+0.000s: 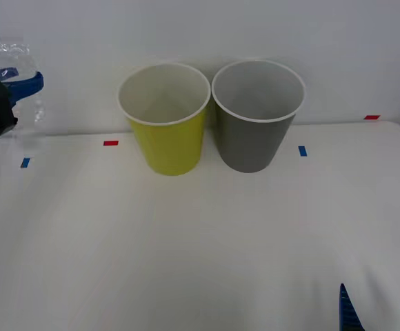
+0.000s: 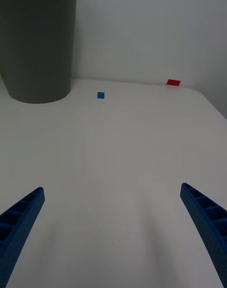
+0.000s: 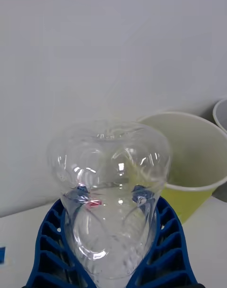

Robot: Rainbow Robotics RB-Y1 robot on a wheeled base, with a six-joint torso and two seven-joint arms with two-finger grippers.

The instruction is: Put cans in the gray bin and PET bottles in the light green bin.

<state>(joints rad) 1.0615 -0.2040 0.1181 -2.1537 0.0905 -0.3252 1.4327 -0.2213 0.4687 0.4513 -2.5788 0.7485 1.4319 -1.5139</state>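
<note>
The light green bin and the gray bin stand side by side at the back of the white table, both upright and with nothing showing inside. High at the far left edge, my left gripper is shut on a clear PET bottle, lifted well above the table. Seen from the left wrist, the bottle sits between the blue fingers with its base toward the light green bin. My right gripper rests low at the front right, open, with nothing between its fingers.
Small red and blue tape marks lie on the table near the bins. Another red mark sits at the back right corner. A plain white wall stands right behind the bins.
</note>
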